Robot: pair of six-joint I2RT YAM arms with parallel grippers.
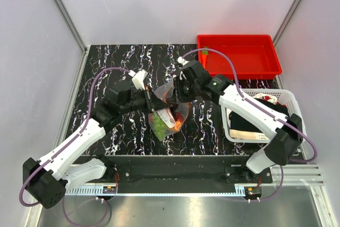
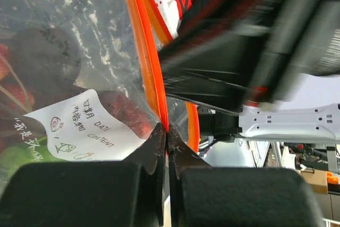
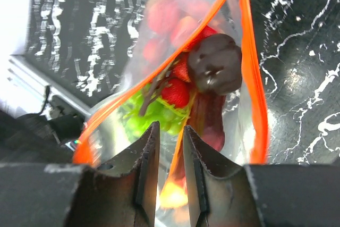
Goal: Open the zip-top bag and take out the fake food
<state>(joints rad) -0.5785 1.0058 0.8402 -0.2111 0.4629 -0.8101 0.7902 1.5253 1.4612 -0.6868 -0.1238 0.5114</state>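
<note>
Right wrist, zip-top bag (image 3: 254, 94) agape, fake food (image 3: 215, 63) inside, left gripper (image 2: 166, 134) pinching it, right gripper (image 3: 170, 131) narrow

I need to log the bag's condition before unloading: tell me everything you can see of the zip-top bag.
The zip-top bag is small, clear, crinkled plastic with an orange zip strip and a white printed label. Held at the middle of the table, its mouth gapes open. The left gripper is shut on one lip; the right gripper is over the open mouth, between the lips. Inside show a dark purple round piece, red pieces and green grapes.
</note>
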